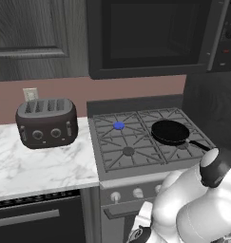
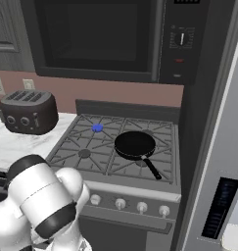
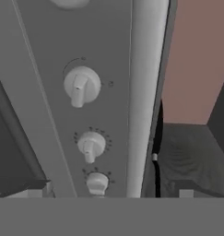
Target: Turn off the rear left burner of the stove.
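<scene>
Kitchen of dark cabinets and a dusty pink back wall surrounds me, with the grey metal gas stove (image 1: 136, 175) right ahead. My fingers stand wide apart and grip nothing. My hand hangs low before the stove's front panel, and through my hand view I look along that panel at its small silver round knobs (image 3: 82, 86), four of them running in a line, the nearest one partly cut off at the top edge. Beside the knob row, a pale rounded bar (image 3: 143, 92) runs along the panel.

Up on the stove's top, the rear left burner (image 1: 119, 125) shows a bright blue round cap among radiating grey grate bars, at the back left corner of the cooktop. A dark grey round cap (image 1: 129, 151) sits on the front left burner, just nearer me than the blue one. On the right half of the stove rests a black round frying pan (image 1: 170, 131), its handle pointing toward the front right corner.

Left of the stove, on the white marble counter (image 1: 36, 171), stands a dark four-slot toaster (image 1: 46, 122), well apart from the burners. Above the stove hangs a black microwave (image 1: 150, 35). Right of the stove rises a tall grey refrigerator (image 2: 223, 162).
</scene>
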You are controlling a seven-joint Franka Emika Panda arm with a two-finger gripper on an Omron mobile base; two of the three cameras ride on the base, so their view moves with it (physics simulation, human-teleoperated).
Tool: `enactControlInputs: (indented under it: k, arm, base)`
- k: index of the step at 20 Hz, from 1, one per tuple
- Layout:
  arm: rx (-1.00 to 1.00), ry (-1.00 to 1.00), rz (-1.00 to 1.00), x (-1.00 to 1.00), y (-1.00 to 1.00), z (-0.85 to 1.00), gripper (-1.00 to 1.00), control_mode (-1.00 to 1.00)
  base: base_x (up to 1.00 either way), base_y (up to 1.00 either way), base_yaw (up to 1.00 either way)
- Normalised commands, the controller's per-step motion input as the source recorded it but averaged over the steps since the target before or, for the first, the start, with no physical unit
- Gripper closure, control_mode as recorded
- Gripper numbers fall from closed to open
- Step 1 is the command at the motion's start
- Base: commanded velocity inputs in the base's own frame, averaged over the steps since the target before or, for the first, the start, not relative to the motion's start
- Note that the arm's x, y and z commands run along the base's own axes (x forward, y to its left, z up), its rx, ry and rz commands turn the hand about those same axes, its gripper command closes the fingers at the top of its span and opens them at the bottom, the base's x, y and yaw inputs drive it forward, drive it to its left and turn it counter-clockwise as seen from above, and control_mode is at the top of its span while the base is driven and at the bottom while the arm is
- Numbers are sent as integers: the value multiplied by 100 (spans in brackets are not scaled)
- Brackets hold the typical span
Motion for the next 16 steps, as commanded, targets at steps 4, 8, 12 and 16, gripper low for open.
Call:
enactControlInputs:
  k: [4, 8, 12, 16]
  arm:
    - [15, 0, 9, 38, -19, 37, -100, -100]
    - [15, 0, 8, 53, -15, 50, -100, -100]
    - [15, 0, 6, 49, -23, 45, -100, -100]
    - [11, 0, 9, 40, -42, 9, -100, -100]
  base:
    - [0, 0, 0]
    - [0, 0, 0]
    - [0, 0, 0]
    - [0, 0, 0]
